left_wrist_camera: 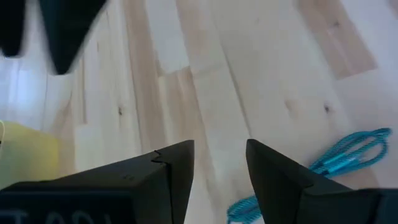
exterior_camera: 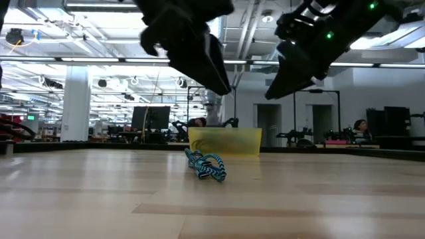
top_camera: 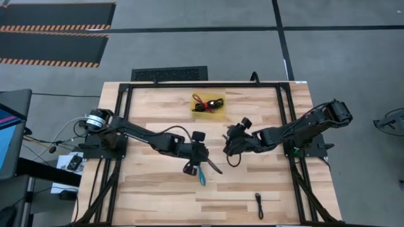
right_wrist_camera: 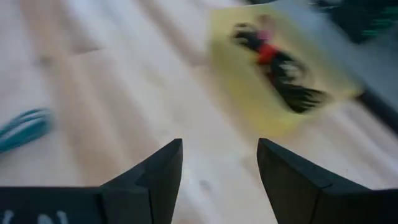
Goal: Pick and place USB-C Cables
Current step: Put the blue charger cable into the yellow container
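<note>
A light blue cable (top_camera: 202, 176) lies loosely coiled on the wooden table; it also shows in the low view (exterior_camera: 206, 166) and in the left wrist view (left_wrist_camera: 348, 152). My left gripper (top_camera: 202, 165) (left_wrist_camera: 219, 177) hangs open above the table just beside this cable, with nothing held between its fingers. My right gripper (top_camera: 227, 144) (right_wrist_camera: 219, 180) is open, empty and raised, between the blue cable (right_wrist_camera: 22, 127) and a yellow tray (top_camera: 208, 104). The tray (right_wrist_camera: 273, 74) holds a bunch of black and red cables (right_wrist_camera: 280, 62). One black cable (top_camera: 259, 205) lies near the table's near edge.
A black metal frame (top_camera: 287, 120) runs round the table top, with the arm bases at the left and right edges. Bare wood lies around the blue cable and toward the near edge. Beyond the table, the low view shows a hall with desks and a seated person (exterior_camera: 360, 127).
</note>
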Controlling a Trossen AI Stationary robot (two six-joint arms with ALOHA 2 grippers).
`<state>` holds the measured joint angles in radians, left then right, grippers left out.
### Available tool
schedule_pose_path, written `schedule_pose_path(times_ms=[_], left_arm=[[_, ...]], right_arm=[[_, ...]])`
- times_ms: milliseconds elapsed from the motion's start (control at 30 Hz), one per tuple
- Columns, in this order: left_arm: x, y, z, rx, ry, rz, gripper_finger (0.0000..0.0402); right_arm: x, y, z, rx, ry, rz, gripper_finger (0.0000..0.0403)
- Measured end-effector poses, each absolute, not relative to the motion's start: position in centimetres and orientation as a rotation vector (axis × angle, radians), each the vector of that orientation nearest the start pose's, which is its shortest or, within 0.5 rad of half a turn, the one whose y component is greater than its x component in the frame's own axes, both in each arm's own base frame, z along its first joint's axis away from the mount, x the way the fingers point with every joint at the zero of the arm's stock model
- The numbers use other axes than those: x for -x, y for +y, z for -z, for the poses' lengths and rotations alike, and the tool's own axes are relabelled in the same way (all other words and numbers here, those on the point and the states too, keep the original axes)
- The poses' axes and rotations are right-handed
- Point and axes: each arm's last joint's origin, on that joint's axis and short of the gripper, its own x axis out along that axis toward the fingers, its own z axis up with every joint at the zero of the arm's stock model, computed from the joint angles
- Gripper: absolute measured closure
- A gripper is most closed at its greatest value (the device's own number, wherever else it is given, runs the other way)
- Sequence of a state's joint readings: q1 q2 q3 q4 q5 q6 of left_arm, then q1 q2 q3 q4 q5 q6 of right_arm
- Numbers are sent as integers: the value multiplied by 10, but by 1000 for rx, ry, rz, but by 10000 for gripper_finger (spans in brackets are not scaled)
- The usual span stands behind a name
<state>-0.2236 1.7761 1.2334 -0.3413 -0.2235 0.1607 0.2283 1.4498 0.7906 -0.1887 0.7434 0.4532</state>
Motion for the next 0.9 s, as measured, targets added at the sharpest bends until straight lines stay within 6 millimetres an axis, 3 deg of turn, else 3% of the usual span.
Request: schedule_pose_path(times_ms=[233,367,600,900], left_arm=[[-312,-67,-210,-242,679,-12,265],[-290,-62,-204,-202,514,-8,265],[-284,-66,-189,-277,398,111,264],[-286,-66,-190,-338,371,122,264]], right_arm=[[-278,54,-199,-11,610,521,214],[-278,59,-200,-7,603,502,236],[-279,57,-201,5,590,504,267],[-280,48,-200,35,616,528,301]])
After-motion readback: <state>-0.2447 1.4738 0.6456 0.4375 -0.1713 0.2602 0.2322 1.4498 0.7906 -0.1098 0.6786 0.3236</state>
